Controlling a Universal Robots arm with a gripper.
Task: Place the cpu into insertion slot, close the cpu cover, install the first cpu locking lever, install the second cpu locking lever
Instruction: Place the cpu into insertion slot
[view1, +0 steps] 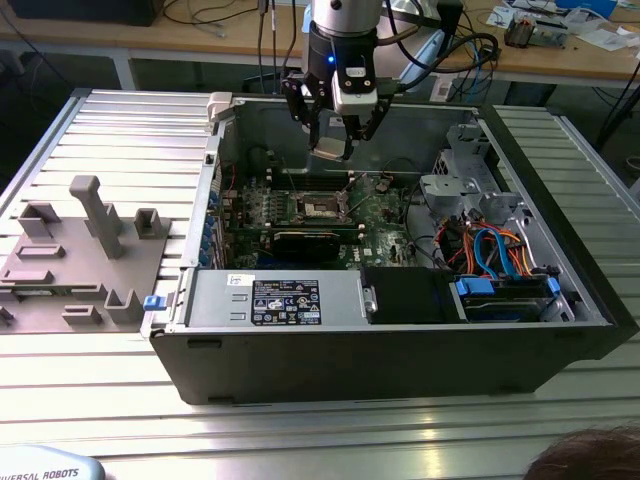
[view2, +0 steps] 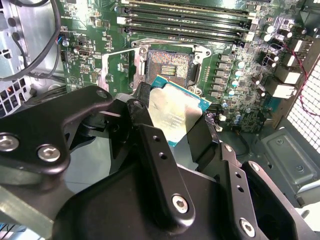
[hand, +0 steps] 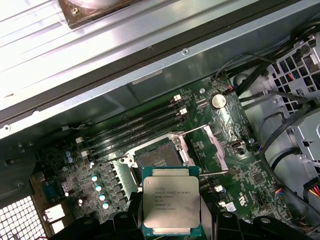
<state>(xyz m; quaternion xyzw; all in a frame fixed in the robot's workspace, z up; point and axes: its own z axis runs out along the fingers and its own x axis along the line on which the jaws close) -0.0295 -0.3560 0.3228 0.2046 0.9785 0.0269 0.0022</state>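
Ribbed bench (view1: 300, 430), case (view1: 400, 350) in exterior view, gripper (view2: 172, 120) pinching cpu (hand: 171, 202) near insertion slot (hand: 159, 156) in both wrist views

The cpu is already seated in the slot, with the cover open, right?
Not seated: the fingers hold the cpu above the board, and the slot is bare, as the first wrist view shows. The cover is open.

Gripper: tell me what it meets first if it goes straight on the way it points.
Probably the insertion slot: the gripper, shut on the cpu, points down roughly over it. Depth is unclear; the cpu might catch its rim.
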